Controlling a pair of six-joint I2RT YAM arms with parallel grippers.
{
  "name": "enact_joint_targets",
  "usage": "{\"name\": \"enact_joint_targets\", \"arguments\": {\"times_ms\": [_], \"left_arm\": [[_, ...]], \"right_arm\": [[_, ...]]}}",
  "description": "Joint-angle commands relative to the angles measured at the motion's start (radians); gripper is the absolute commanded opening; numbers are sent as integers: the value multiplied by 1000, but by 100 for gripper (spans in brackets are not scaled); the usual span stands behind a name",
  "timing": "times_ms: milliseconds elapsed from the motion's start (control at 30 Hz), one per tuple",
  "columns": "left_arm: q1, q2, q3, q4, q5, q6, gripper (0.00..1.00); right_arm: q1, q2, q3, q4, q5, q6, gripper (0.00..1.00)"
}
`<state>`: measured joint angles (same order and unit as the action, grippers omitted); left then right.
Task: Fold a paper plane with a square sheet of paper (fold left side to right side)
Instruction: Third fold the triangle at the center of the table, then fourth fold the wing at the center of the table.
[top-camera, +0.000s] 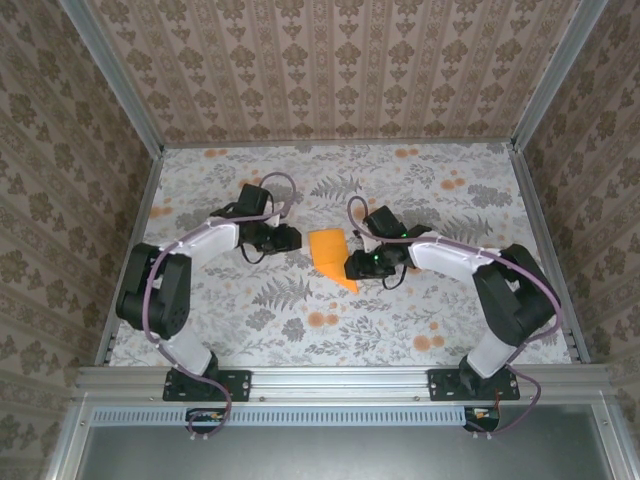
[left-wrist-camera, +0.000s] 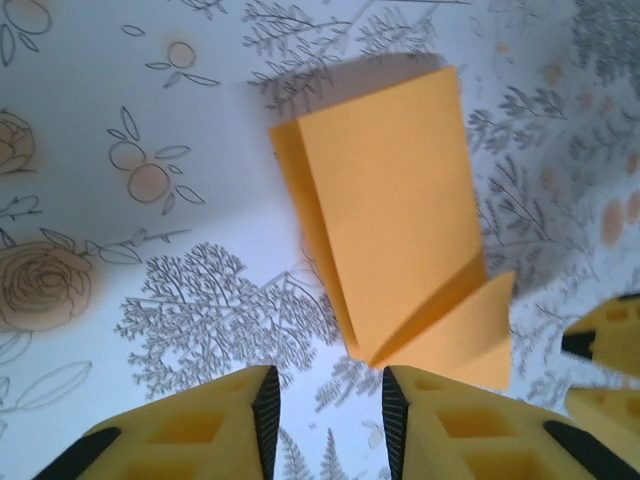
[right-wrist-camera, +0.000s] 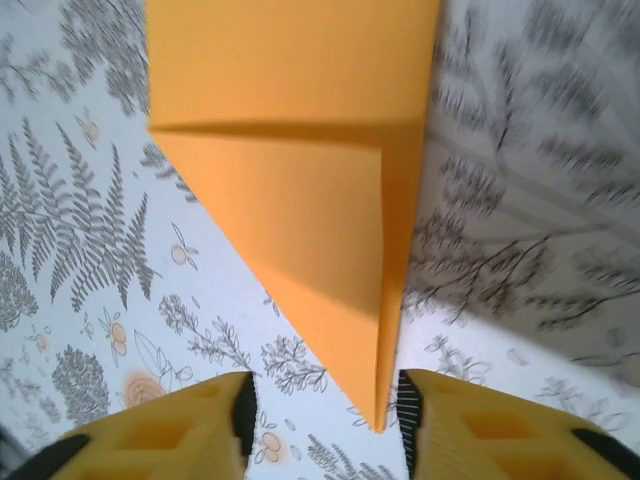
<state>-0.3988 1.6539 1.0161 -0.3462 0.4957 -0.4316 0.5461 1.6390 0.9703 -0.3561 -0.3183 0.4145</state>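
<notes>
The orange sheet of paper (top-camera: 332, 252) lies folded in the middle of the table, with a blunt far end and a pointed near end. In the left wrist view the paper (left-wrist-camera: 390, 220) shows layered flaps and a diagonal crease. My left gripper (left-wrist-camera: 325, 385) stands open just to its left, with bare table between the fingers (left-wrist-camera: 262, 405). My right gripper (right-wrist-camera: 325, 395) is open too. The tip of the paper (right-wrist-camera: 330, 200) reaches in between its jaws, close to the right pad (right-wrist-camera: 408, 410), and is not pinched. From above, the left gripper (top-camera: 292, 238) and the right gripper (top-camera: 352, 266) flank the paper.
The table (top-camera: 250, 330) has a white cover printed with grey ferns and small orange flowers. Patterned walls and metal posts (top-camera: 150, 180) close in the left, right and far sides. The right gripper's yellow fingers (left-wrist-camera: 605, 340) show at the edge of the left wrist view.
</notes>
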Motion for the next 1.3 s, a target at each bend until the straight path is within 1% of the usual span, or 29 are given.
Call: {"name": "enact_joint_targets", "arguments": {"times_ms": [0, 100, 233, 267, 300, 467, 633, 667, 733, 800, 1067, 1167, 1267], "left_arm": [[-10, -17, -80, 52, 44, -114, 41], [-34, -12, -135, 162, 89, -211, 47], [-51, 21, -151, 241, 105, -273, 51], [-79, 33, -151, 252, 108, -282, 51], [-88, 43, -146, 258, 109, -290, 51], [-110, 88, -134, 279, 110, -313, 52], [-125, 130, -103, 276, 116, -318, 51], [-129, 135, -98, 279, 119, -319, 50], [-135, 144, -89, 281, 124, -319, 42], [-137, 147, -81, 280, 123, -320, 36], [-138, 123, -67, 255, 105, -311, 28], [-139, 107, -58, 246, 106, -312, 25], [-142, 98, -40, 239, 110, -312, 23]], "right_arm": [[-8, -19, 9, 33, 101, -95, 53], [-9, 25, 32, 72, 72, -133, 58], [-12, 76, 60, 99, 49, -151, 60], [-12, 78, 61, 104, 45, -151, 61], [-12, 78, 61, 108, 46, -149, 61], [-12, 53, 35, 117, 55, -149, 64], [-12, 39, 23, 103, 54, -148, 64], [-12, 36, 21, 102, 53, -148, 64], [-12, 27, 17, 97, 56, -150, 64], [-12, 18, 10, 94, 59, -151, 64], [-7, -54, -56, 112, 98, -170, 65], [21, -98, -86, 126, 128, -195, 65], [81, -125, -100, 138, 172, -222, 64]]}}
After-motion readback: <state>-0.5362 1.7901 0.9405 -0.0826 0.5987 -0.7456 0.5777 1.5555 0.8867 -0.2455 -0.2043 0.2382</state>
